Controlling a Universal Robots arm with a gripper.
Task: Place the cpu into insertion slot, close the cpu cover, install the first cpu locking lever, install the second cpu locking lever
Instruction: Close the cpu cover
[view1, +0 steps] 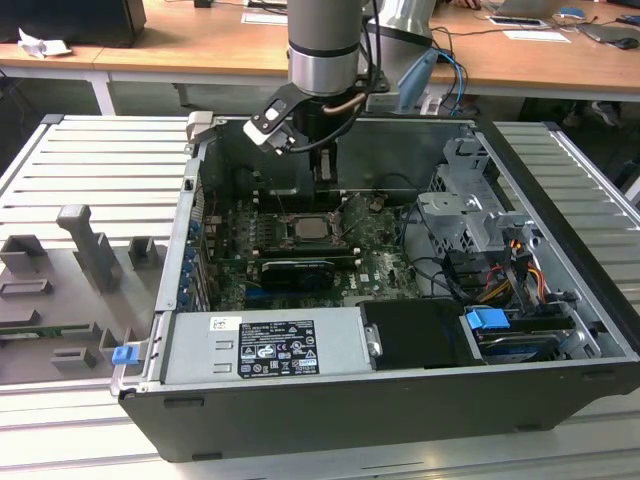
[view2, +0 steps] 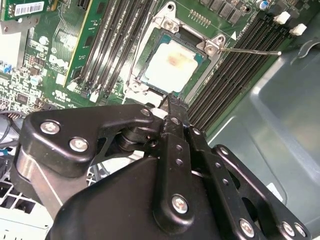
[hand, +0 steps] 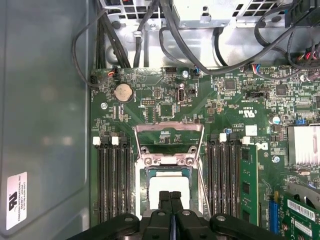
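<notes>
The cpu, one square chip, lies face-up in the single insertion slot beneath the clenched, empty gripper; one cpu cover stands open.

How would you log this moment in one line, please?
gripper: shut, above cpu | cpu: in insertion slot | cpu cover: open
</notes>
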